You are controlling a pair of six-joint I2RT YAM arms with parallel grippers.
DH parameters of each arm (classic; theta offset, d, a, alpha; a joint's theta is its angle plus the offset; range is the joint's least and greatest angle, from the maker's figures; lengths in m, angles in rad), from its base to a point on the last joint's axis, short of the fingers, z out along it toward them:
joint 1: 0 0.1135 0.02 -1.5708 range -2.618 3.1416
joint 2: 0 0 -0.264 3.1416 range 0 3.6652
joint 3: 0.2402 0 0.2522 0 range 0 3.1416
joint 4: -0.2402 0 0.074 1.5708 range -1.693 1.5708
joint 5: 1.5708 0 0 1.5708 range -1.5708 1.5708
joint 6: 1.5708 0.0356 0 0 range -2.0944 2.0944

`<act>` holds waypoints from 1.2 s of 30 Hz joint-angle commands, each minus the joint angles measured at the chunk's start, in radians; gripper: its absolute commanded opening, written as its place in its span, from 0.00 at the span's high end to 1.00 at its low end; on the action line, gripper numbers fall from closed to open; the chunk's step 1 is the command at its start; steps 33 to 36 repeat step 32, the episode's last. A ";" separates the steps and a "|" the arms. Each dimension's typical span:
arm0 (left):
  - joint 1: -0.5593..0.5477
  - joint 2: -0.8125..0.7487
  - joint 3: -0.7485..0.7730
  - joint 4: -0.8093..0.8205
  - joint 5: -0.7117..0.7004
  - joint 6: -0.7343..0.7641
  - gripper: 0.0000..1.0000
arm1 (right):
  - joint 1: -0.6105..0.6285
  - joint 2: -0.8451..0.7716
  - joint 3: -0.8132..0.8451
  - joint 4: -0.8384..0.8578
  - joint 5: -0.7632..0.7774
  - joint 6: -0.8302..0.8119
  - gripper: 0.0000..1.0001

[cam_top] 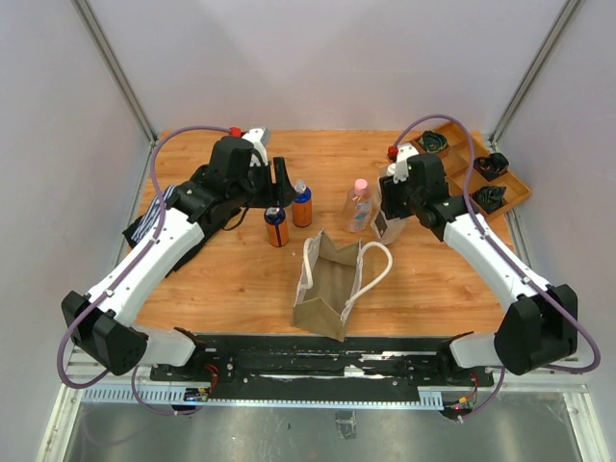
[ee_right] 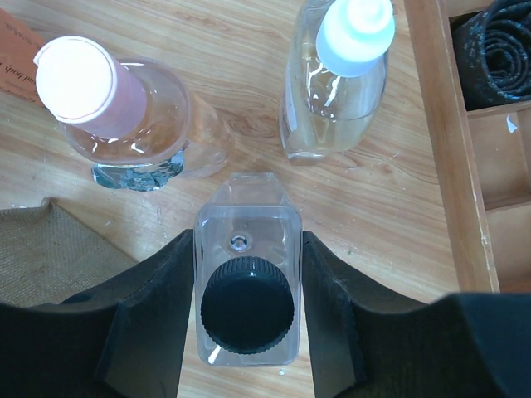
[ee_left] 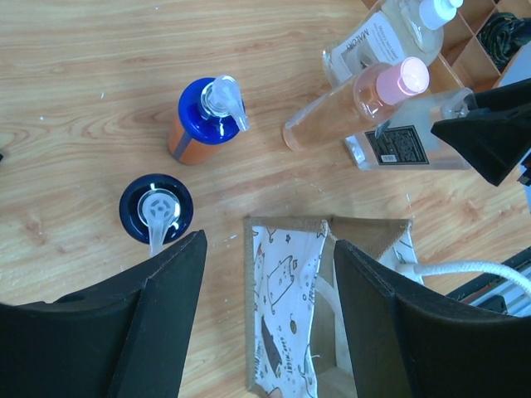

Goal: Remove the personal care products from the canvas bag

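Note:
The tan canvas bag (cam_top: 325,289) stands open at the table's front centre, with its printed lining (ee_left: 290,282) showing and no bottle visible inside. Two orange bottles with blue pump caps (cam_top: 276,226) (cam_top: 302,204) stand left of it. A clear pink-capped bottle (cam_top: 359,205) and a clear white-capped bottle (ee_right: 340,66) stand behind it. My right gripper (ee_right: 247,240) is shut on a clear square bottle with a black cap (ee_right: 247,307), next to the pink-capped one (ee_right: 99,99). My left gripper (ee_left: 270,249) is open and empty above the orange bottles.
A wooden compartment tray (cam_top: 508,188) with dark coiled bundles sits at the back right, and its wall (ee_right: 440,124) is close to my right gripper. Folded black and blue-striped clothing (cam_top: 154,217) lies under my left arm. White bag handles (cam_top: 377,274) loop to the right.

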 commanded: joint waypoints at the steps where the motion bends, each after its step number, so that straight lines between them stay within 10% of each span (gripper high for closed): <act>1: 0.006 -0.022 0.004 0.016 0.017 -0.006 0.32 | -0.026 -0.002 0.022 0.104 -0.021 0.013 0.70; 17: 0.006 -0.040 0.019 -0.012 -0.041 0.000 0.32 | -0.029 -0.083 0.056 0.050 0.002 0.040 0.01; 36: 0.037 -0.039 0.098 -0.015 -0.239 0.045 0.14 | -0.061 -0.185 0.158 -0.061 0.077 0.084 0.02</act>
